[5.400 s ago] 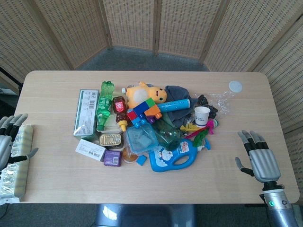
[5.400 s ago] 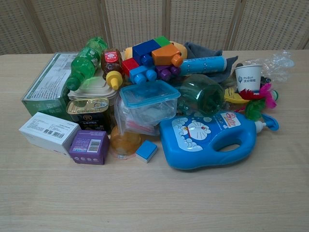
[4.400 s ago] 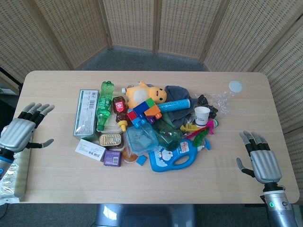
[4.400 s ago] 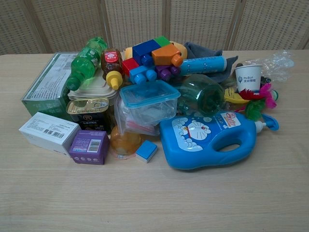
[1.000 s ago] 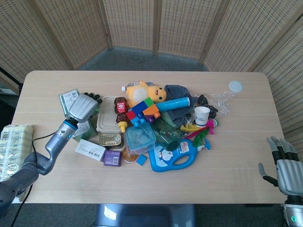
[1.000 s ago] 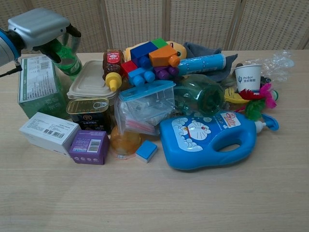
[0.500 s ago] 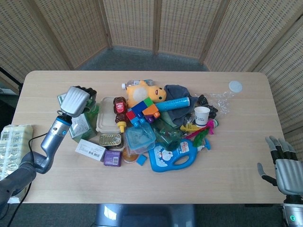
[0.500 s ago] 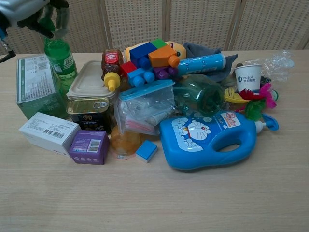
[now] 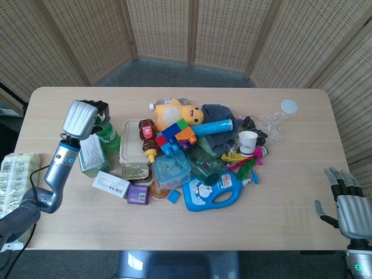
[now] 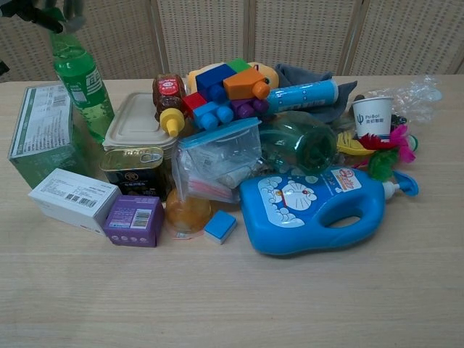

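My left hand (image 9: 81, 119) grips the neck of a green plastic bottle (image 9: 108, 135) and holds it upright, raised at the left end of the pile. In the chest view the bottle (image 10: 80, 80) hangs in front of a green carton (image 10: 40, 134), and only the dark fingers of the left hand (image 10: 32, 11) show at the top corner. The green carton (image 9: 90, 152) stands just below the held bottle. My right hand (image 9: 351, 212) is open, fingers spread, past the table's near right corner, far from any object.
A pile fills the table's middle: beige lidded tub (image 9: 132, 142), tin can (image 9: 135, 171), white box (image 9: 110, 184), purple box (image 9: 138, 194), blue detergent jug (image 9: 212, 189), toy blocks (image 9: 174, 135), yellow plush (image 9: 174, 113), paper cup (image 9: 248, 141). A wrapped pack (image 9: 11, 186) lies off the left edge.
The left hand came in from the left edge, took the green bottle off the pile and lifted it upright, up and leftward. The green carton was tipped and pushed left. The right hand drew back slightly.
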Robot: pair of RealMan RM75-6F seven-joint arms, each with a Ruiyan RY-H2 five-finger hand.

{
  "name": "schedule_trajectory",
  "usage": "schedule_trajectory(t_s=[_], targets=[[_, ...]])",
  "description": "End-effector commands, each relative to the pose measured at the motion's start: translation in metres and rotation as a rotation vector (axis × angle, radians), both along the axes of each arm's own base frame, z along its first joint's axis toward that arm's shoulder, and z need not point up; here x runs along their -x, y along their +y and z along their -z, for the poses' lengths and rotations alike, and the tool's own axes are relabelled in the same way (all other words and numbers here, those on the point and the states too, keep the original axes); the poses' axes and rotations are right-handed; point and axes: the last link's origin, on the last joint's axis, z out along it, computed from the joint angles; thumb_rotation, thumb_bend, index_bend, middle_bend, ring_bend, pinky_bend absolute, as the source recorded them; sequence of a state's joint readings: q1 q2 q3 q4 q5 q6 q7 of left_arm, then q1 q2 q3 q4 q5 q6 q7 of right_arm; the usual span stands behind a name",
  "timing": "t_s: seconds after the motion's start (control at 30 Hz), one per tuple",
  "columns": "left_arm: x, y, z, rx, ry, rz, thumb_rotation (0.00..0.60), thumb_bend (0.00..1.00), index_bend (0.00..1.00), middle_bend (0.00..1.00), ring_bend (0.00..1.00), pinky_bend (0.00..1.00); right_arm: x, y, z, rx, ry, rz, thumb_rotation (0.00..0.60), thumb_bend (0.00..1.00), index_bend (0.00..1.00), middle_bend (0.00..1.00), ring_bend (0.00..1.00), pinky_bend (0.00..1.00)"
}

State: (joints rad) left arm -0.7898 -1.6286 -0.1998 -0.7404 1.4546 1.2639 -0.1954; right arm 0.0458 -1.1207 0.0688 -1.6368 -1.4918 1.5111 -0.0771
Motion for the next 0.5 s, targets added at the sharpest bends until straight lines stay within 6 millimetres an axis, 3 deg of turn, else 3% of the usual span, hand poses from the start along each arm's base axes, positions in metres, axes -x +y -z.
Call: schedule_trajectory(t_s=[0.03,0.5], targets=[[-0.003,0.002,-0.005,-0.011,-0.013,0.007,0.600,0.59,0.66,0.66,0.74,0.77,0.000,0.000,0.000,-0.001,0.001,0.001,0.495,0.42,0.04,0.00,0.00,0.00],[-0.037,0.006,-0.055,-0.069,-0.046,0.073,0.600,0.60,0.67,0.67,0.75,0.77,0.002,-0.002,0.006,-0.015,-0.016,-0.001,0.493,0.42,0.04,0.00,0.00,0.00]])
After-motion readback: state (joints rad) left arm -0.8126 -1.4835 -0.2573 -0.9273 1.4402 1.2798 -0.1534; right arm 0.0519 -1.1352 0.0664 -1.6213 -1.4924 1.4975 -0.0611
